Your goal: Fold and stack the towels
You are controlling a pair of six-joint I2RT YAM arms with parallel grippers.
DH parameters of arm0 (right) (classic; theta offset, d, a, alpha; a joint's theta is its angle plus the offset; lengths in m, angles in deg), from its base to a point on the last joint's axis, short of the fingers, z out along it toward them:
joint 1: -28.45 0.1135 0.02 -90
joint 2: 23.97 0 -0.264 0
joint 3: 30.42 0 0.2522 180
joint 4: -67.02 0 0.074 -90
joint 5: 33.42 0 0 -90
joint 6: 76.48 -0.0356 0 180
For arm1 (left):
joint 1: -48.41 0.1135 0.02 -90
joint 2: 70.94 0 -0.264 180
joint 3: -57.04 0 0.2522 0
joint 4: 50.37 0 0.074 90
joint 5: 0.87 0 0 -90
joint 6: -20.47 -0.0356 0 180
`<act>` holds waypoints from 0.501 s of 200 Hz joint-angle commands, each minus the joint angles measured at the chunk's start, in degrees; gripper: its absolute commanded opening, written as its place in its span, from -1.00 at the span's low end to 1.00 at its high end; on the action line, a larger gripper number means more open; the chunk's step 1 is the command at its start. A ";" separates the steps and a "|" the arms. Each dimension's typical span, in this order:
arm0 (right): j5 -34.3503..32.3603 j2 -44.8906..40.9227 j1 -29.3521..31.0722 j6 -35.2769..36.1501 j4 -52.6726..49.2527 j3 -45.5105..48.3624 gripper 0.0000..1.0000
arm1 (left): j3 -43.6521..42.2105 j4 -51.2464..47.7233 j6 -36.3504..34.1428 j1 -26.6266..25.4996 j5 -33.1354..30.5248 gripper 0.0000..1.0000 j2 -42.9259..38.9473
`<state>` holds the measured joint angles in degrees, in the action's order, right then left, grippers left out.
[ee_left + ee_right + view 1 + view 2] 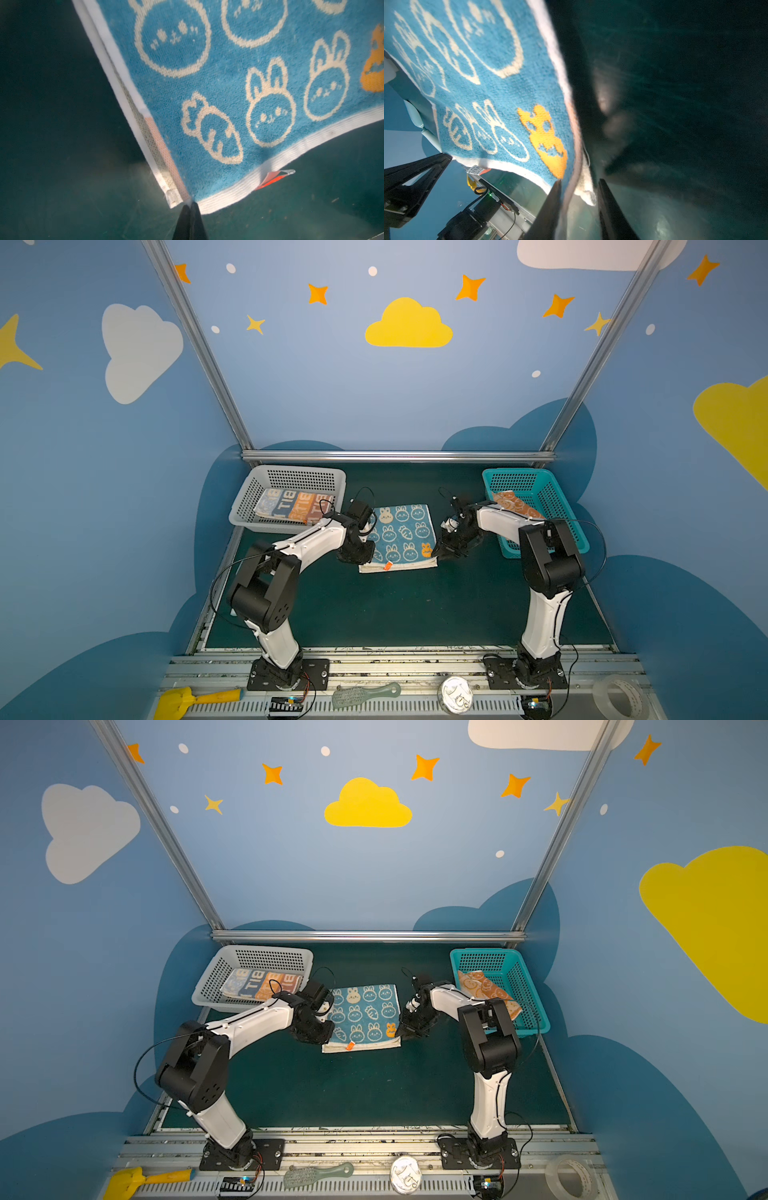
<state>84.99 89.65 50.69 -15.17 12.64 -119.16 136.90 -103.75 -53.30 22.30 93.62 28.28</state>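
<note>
The blue towel (pixel 401 531) is lying folded double at the middle of the mat (pixel 395 614), showing cream rabbits, one orange rabbit, a white hem and an orange tag (pixel 387 566) on its near edge. The left gripper (pixel 190 204) is pinching its near left corner; the right gripper (pixel 579 181) is standing parted, the near right corner between its jaws. The striped towel (pixel 291 506) is sitting in the grey basket (pixel 299 479), the orange towel (pixel 515 504) in the teal basket (pixel 515 481), the right arm (pixel 503 519) partly hiding it.
</note>
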 commanded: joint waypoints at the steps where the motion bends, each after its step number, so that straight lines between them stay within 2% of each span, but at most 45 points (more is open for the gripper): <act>1: 0.72 -0.60 1.08 -0.62 0.61 0.88 -0.32 | 0.90 0.45 -0.25 0.52 0.87 -0.94 -0.41; 54: 2.85 -2.45 2.10 -2.43 3.09 1.47 -0.26 | 1.22 0.50 -0.23 0.62 1.38 -0.94 -0.19; 100: 1.64 -2.49 2.97 -2.42 1.72 0.51 -0.25 | 1.39 0.68 -0.02 0.62 1.75 -0.94 -0.21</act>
<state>86.71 89.45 53.01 -17.33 15.13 -118.09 137.01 -103.38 -53.28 22.65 94.32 28.28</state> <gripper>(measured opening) 0.373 0.047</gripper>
